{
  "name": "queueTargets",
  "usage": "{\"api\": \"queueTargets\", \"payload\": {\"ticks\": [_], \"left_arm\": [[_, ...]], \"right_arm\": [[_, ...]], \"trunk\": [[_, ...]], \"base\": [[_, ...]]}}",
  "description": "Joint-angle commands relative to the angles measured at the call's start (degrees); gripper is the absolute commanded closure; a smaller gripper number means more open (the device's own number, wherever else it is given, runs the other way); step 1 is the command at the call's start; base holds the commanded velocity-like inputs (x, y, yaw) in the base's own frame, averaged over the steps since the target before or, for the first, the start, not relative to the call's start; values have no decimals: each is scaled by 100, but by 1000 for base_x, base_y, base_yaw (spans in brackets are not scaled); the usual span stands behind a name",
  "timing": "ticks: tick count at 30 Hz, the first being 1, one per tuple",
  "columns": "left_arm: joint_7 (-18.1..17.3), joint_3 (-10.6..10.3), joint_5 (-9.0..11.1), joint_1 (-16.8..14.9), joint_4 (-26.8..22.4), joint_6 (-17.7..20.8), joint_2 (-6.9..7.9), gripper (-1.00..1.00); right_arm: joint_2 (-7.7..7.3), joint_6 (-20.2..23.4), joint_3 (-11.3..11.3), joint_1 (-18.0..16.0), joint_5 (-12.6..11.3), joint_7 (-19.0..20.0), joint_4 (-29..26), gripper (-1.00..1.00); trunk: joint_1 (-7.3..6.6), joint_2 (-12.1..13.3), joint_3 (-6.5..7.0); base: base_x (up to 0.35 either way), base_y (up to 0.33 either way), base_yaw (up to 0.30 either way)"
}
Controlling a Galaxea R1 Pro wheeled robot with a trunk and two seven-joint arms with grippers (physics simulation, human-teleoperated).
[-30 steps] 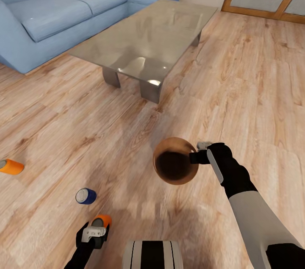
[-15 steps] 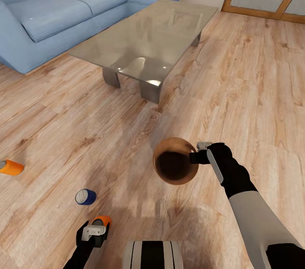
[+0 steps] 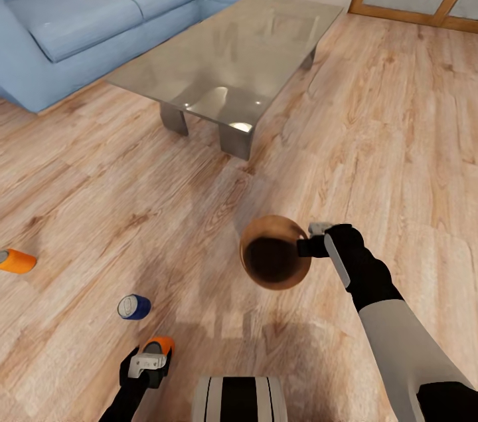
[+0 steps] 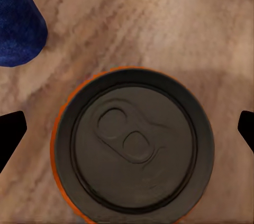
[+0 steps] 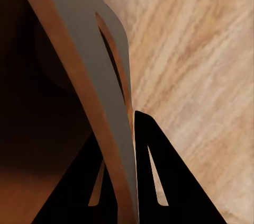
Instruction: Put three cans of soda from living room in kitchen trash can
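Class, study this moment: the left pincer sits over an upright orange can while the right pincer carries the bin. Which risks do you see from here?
1. The left pincer is open around the orange soda can, whose round wall could slip sideways on closing.
2. The blue soda can stands close and might get knocked.
3. The right pincer pinches only the trash can wall, so it may tilt.

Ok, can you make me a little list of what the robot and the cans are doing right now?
room: living room, blue sofa, glass table
right gripper: jaws shut on the trash can rim, bin held above the floor
left gripper: open, jaws either side of an upright orange can
blue can: on the floor, nearby
other orange can: standing on the floor, far left
cans in bin: cannot tell
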Motion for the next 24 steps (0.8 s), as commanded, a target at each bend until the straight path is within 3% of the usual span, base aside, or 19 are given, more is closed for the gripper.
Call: {"api": "queueTargets", "payload": {"ticks": [1,14,15,24], "left_arm": [[0,-1,0,0,0,0,0,-100],[7,4,-2,0,2,0,-5,-100],[7,3,-5,0,1,-1,10,100],[7,5,-5,0,4,1,9,100]], "right_arm": [[1,2,-3,-3,-146,34,-3,100],[2,2,-3,-3,-146,34,-3,100],[2,2,-3,-3,-146,34,-3,100],[2,2,-3,-3,-146,34,-3,100]], "trunk": [[1,-2,-22],[7,-5,-67],[7,-5,-67],[7,-5,-67]], "base": [[0,0,0],[0,0,0],[0,0,0],[0,0,0]]}}
